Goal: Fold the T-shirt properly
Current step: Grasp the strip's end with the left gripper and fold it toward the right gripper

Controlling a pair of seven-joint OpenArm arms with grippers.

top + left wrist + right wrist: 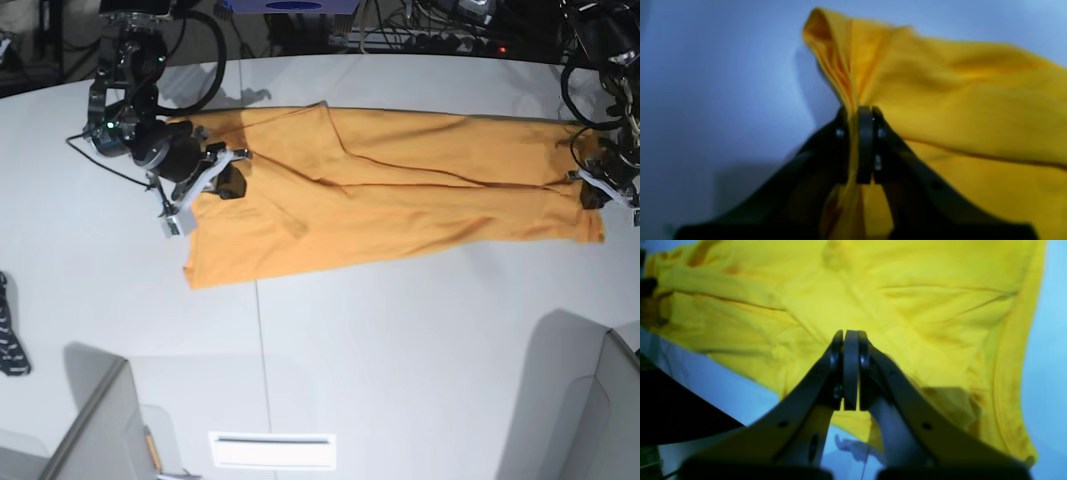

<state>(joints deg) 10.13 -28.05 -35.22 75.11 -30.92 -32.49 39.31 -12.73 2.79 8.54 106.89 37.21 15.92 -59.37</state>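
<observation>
The T-shirt [400,190] lies stretched in a long band across the far half of the white table [400,350], reaching from the arm on the base view's left to the arm on its right, with a long crease running along its length and its near edge slanting down toward the left corner. The left gripper [860,113], at the right end of the shirt in the base view, is clenched on a bunch of the orange-yellow cloth: in its wrist view the dark fingers [865,143] press together with fabric pinched between them, and the cloth rises in a peaked fold just beyond the tips before spreading away to the right. The right gripper [850,336] sits over the other end of the shirt, its dark fingers [850,370] closed flat against each other; the yellow fabric fills the view behind them, but the picture is soft and I cannot tell for certain whether any cloth is caught between the tips. A dark strap-like object [12,335] lies at the table's left edge, well apart from the shirt.
</observation>
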